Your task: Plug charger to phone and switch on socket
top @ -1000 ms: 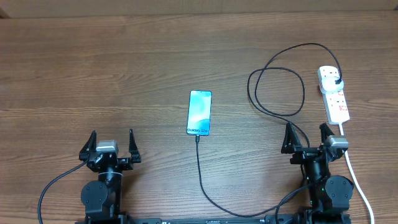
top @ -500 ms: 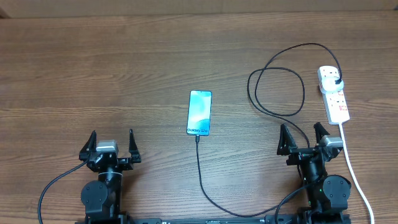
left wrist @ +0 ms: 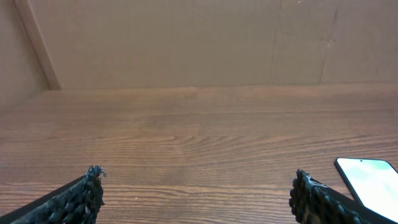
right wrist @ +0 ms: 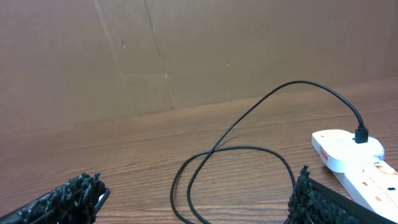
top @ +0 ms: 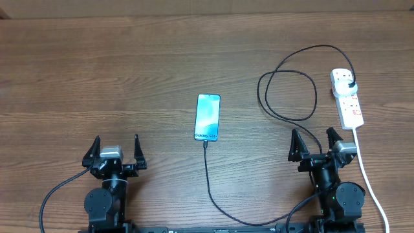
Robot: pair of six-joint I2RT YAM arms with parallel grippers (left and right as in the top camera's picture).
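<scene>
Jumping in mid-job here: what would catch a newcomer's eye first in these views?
The phone, screen lit light blue, lies at the centre. The black charger runs from its near edge toward the robot, then loops wide on the right to a plug seated in the white socket at far right. The left gripper and right gripper both stand open near the robot, holding nothing.

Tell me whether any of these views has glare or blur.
Overhead: even light, sharp, the phone screen glowing but not blown out. Left wrist: the same screen washes out to near white at the frame edge. Right wrist: the socket is bright yet detailed, with no blur.
</scene>
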